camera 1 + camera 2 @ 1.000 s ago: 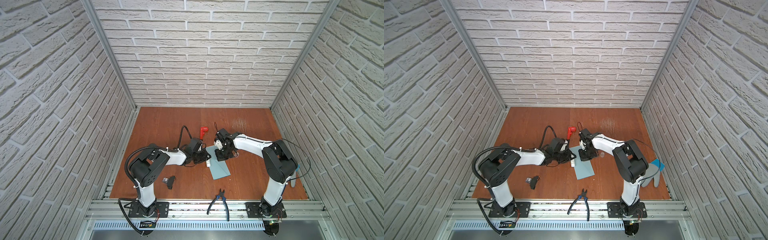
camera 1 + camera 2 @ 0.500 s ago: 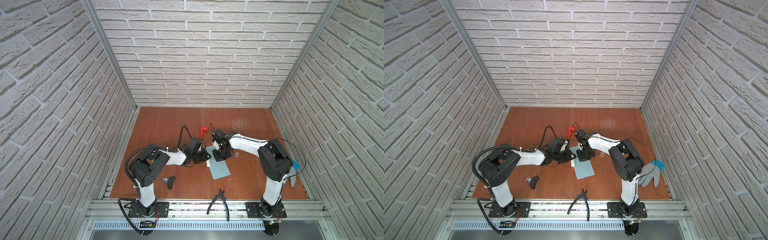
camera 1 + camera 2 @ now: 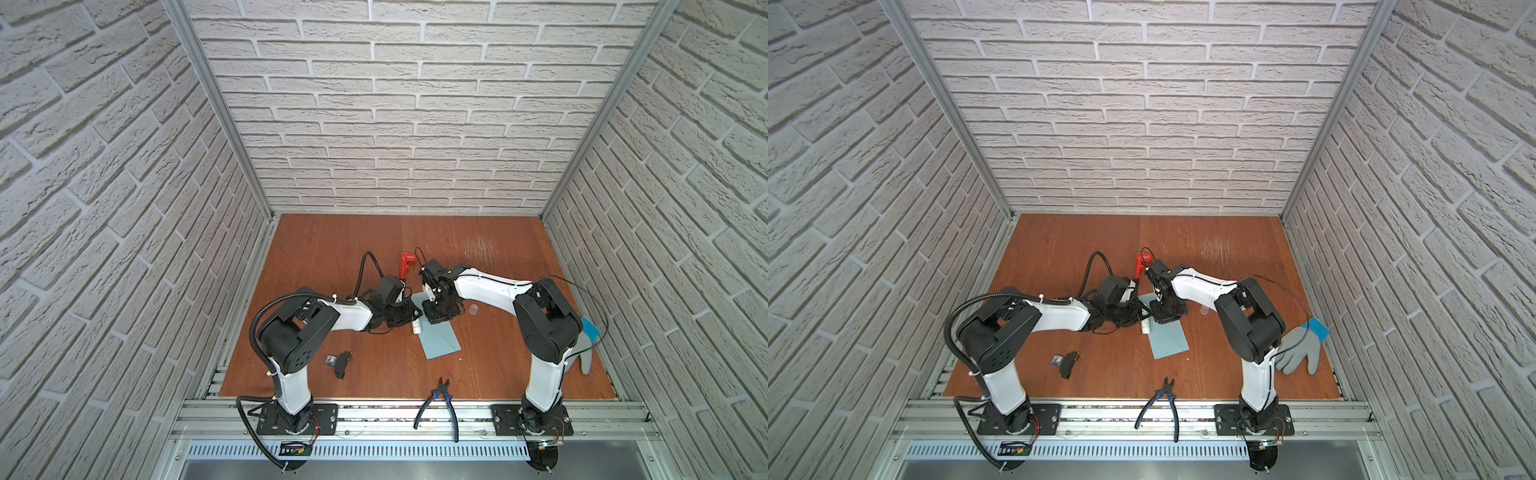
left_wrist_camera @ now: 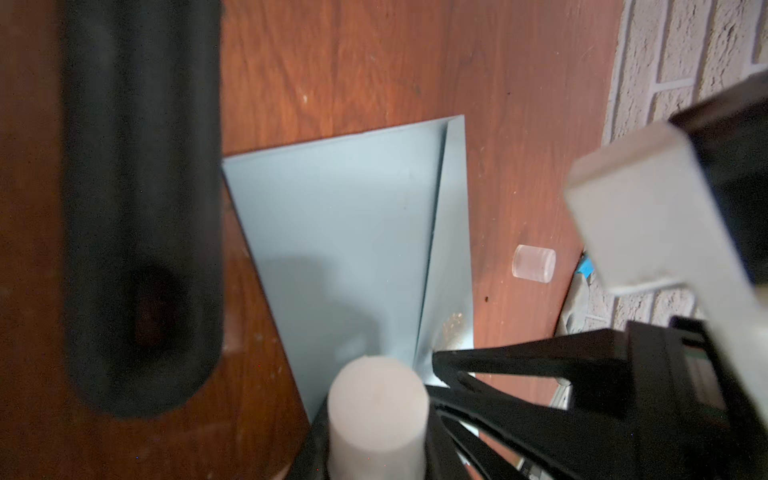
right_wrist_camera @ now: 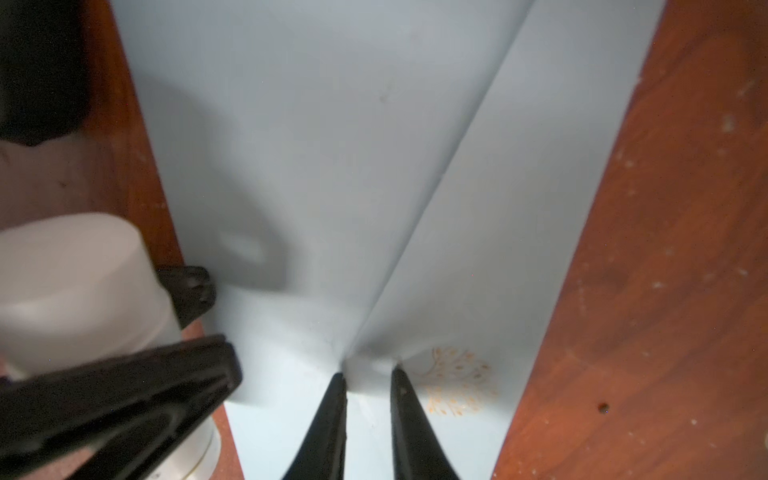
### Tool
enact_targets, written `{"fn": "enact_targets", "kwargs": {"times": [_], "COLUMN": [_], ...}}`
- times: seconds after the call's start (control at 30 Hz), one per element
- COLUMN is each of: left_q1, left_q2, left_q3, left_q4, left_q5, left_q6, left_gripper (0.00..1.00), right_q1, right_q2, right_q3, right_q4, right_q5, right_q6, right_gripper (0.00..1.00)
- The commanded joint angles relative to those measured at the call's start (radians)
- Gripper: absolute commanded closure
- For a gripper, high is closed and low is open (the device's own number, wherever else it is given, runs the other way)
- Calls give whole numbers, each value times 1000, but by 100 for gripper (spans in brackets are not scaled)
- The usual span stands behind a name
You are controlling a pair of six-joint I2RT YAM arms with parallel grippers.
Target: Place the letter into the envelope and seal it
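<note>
Right gripper (image 5: 368,376): mine; the jaws stand a narrow gap apart, and both black fingertips (image 5: 328,415) press down on the envelope (image 5: 332,124). The paper puckers between them, and nothing is lifted.
Left gripper (image 3: 407,318): mine as well, closed around the glue stick (image 5: 75,286), with my fingers (image 5: 124,395) clasping its white barrel.
Envelope (image 3: 440,340): blue-grey, lying flat on the wooden table (image 3: 332,257) near the middle, between my two grippers in both top views. Its far end is under my right gripper and its near end points toward the front rail.
Seam: a diagonal fold line runs away from my right fingertips across the paper.
Gold print (image 5: 457,382): a small tree motif on the envelope, just beside one right fingertip.
Glue stick end (image 4: 378,415): round and white, at the envelope's left edge; I cannot tell whether it touches the paper.
Clear cap (image 4: 534,264): on the table to the right of the envelope, apart from it.
Glove (image 3: 1300,349): grey with a blue cuff, at the table's right edge behind my right arm.
Pliers (image 3: 440,399): blue-handled, at the front edge, handles over the rail.
Red piece (image 3: 406,264): on the table beyond both grippers, toward the back wall.
Black part (image 3: 340,363): small, on the table near my left arm's base.
</note>
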Motion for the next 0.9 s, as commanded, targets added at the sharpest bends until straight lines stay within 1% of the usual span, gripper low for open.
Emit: {"fn": "enact_targets", "kwargs": {"times": [0.0, 0.13, 0.43, 0.5, 0.67, 0.87], "left_q1": [6, 6, 7, 7, 7, 7], "left_q2": [15, 14, 16, 15, 15, 9], "left_q3": [-12, -10, -13, -14, -15, -16], "left_q4": [-1, -7, -9, -10, -8, -8], "left_q5": [-1, -1, 2, 1, 1, 1], "left_q6": [12, 16, 21, 21, 21, 19], "left_gripper": [100, 100, 100, 100, 100, 100], "right_q1": [7, 9, 9, 8, 3, 2], "right_q2": [27, -27, -153, -159, -121, -87], "right_q3": [0, 32, 77, 84, 102, 108], "right_q4": [-31, -90, -206, -218, -220, -185], "right_q5": [37, 38, 63, 76, 92, 76], "right_q6": [9, 2, -8, -7, -6, 0], "right_gripper": [74, 70, 68, 71, 86, 90]}}
